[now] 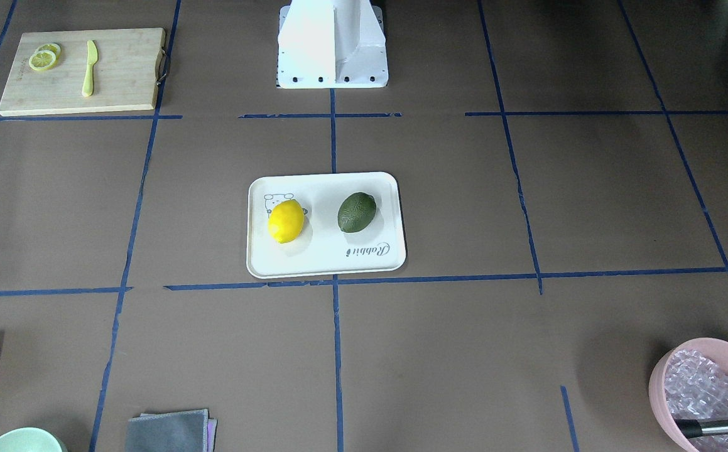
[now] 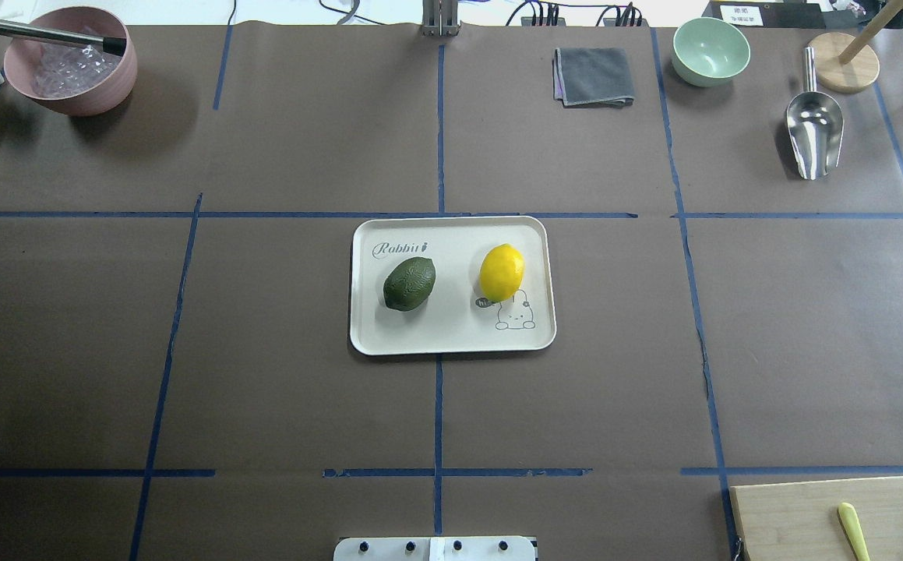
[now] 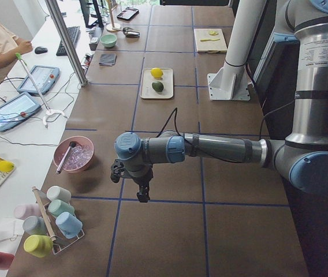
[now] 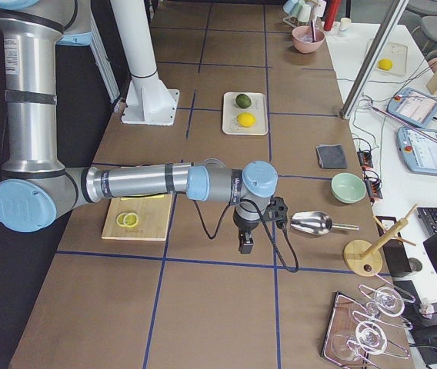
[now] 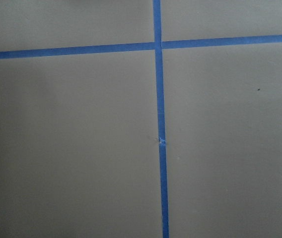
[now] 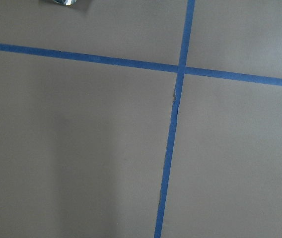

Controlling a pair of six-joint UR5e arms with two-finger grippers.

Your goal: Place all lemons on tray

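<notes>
Tray: the flat off-white rectangular tray point(image 2: 451, 341) point(image 1: 326, 258) lies at the middle of the brown paper-covered bench point(image 2: 280, 358), over a blue tape line; the script "Rabbit" and a small cartoon animal are printed on it.
Yellow fruit: the bright yellow smooth oval lemon point(image 2: 502, 273) point(image 1: 286, 221) rests on the tray, partly over the cartoon animal.
Green fruit: the dark green bumpy-skinned oval avocado point(image 2: 409, 284) point(image 1: 357, 212) rests on the same tray; in the overhead view it is at 9 o'clock from the yellow one, apart from it.
Left end effector point(image 3: 144, 194): it hangs fingers down over bare bench, well apart from the tray; its wrist view shows only brown paper and crossing tape; I cannot tell how far open it is, but it has hold of nothing.
Right end effector point(image 4: 245, 244): it also points down over bare bench, far from the tray; opening cannot be told, but it holds nothing.
Surroundings, overhead view, from the tray: pink round bowl point(image 2: 112, 87) at 10 o'clock; folded grey cloth point(image 2: 594, 75) at 1 o'clock; pale green bowl point(image 2: 710, 51) and shiny metal scoop point(image 2: 813, 128) at 2 o'clock; bamboo cutting board point(image 2: 794, 522) point(image 1: 125, 81) at 4 o'clock, bearing a yellow-green knife point(image 1: 90, 68) and thin lemon slices point(image 1: 44, 58).
</notes>
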